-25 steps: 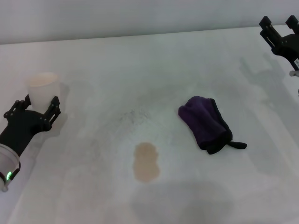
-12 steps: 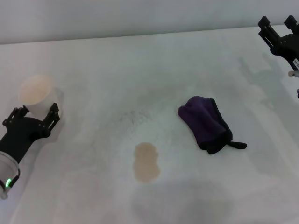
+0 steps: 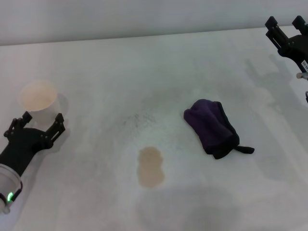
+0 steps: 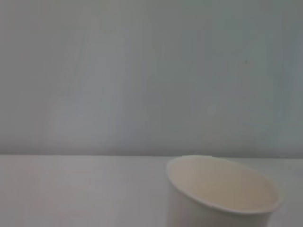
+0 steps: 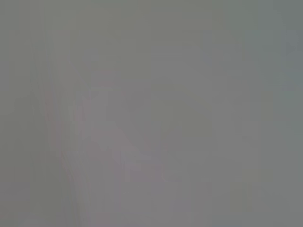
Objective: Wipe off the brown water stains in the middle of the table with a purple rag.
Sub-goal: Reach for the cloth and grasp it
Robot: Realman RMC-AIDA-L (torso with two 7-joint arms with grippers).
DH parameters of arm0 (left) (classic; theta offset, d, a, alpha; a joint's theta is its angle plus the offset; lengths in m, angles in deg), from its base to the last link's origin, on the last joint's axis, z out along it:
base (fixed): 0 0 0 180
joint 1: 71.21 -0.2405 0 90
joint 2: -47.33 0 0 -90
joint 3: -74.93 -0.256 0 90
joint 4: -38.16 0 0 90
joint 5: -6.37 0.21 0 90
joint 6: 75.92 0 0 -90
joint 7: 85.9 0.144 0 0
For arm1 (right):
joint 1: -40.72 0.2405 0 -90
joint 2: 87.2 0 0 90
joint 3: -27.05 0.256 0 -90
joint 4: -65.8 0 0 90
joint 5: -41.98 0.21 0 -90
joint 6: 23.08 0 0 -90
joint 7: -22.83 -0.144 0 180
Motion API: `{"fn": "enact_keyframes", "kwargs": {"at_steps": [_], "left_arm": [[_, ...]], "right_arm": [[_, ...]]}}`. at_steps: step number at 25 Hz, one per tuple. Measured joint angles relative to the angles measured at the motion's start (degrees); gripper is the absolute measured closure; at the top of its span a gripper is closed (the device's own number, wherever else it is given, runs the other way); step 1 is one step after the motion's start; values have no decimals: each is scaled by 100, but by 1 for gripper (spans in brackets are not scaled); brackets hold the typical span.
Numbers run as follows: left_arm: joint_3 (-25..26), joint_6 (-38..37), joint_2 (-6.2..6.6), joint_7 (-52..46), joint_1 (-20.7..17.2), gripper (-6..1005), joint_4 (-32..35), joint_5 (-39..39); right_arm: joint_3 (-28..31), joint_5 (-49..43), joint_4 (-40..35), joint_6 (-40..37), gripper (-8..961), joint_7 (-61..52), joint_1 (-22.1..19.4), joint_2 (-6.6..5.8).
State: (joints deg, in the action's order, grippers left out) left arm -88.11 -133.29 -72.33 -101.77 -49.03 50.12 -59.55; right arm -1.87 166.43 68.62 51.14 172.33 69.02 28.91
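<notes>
The purple rag (image 3: pixel 212 127), a dark bundle with a short black strap, lies on the white table (image 3: pixel 159 67) right of centre. The brown water stain (image 3: pixel 151 166), a tan peanut-shaped patch, lies to its left and nearer the front edge. My left gripper (image 3: pixel 37 122) is open and empty at the left, just short of a white paper cup (image 3: pixel 38 96). My right gripper (image 3: pixel 287 26) is open and empty, raised at the far right corner, well away from the rag.
The white paper cup also shows upright and empty in the left wrist view (image 4: pixel 222 194). A faint grey speckled smudge (image 3: pixel 139 118) lies behind the stain. The right wrist view shows only plain grey.
My left gripper has let go of the paper cup and barely moved. The cup stays standing. The right arm has not moved.
</notes>
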Motion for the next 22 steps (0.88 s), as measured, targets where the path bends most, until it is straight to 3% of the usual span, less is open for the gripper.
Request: {"fn": "enact_keyframes", "kwargs": {"at_steps": [3,16,22], "left_arm": [[0,-41,5,116,-89,106,112,1],[0,-708,1,517,-724,106,437,1],[0,-1341,3,523,-1040,106,544,9]], "right_arm": [[0,0,0,0,112,0,-1,-1],[7,0,0,-16,119,0,78,-2],[-112,0,-5,-198,123,-131,256,-17]]}}
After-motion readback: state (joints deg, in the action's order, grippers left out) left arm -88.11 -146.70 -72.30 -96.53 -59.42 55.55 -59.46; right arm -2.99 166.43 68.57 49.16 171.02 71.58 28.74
